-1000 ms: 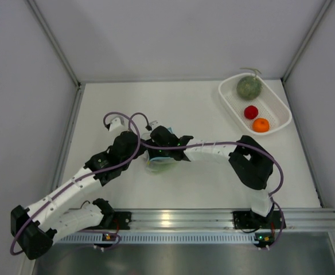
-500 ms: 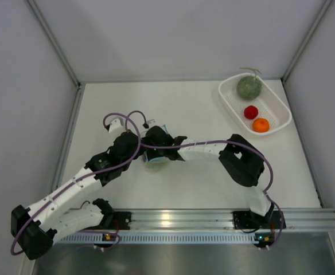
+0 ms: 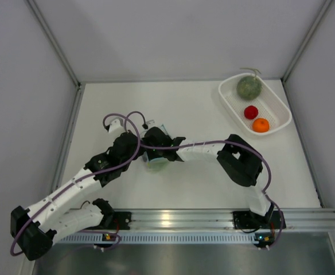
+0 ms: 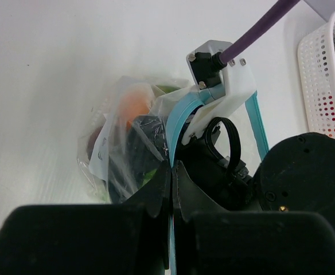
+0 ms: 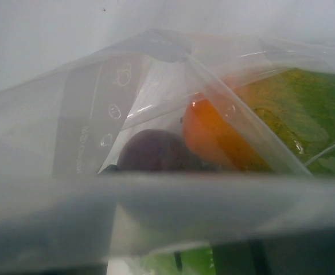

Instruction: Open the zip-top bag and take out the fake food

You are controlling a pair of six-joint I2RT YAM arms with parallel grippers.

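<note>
The zip-top bag (image 3: 156,165) lies at mid-table between both grippers; in the left wrist view the zip-top bag (image 4: 113,146) is crinkly and clear. My left gripper (image 4: 172,167) is shut on its light blue zip strip (image 4: 178,117). My right gripper (image 3: 155,151) reaches into the bag's mouth; its dark fingers (image 4: 146,143) show through the plastic. Fake food inside: a dark red piece (image 5: 156,152), an orange piece (image 5: 216,137) and a leafy green piece (image 5: 305,109). In the right wrist view a blurred plastic fold hides the jaws.
A white perforated basket (image 3: 279,106) at the far right holds a grey-green melon (image 3: 249,86), a red ball (image 3: 250,112) and an orange ball (image 3: 261,125). The basket's edge (image 4: 316,86) shows in the left wrist view. A purple cable (image 3: 121,117) loops over the left wrist.
My right gripper has moved left and deeper into the bag, and the right elbow has followed. The left gripper has held its grip and barely moved.
</note>
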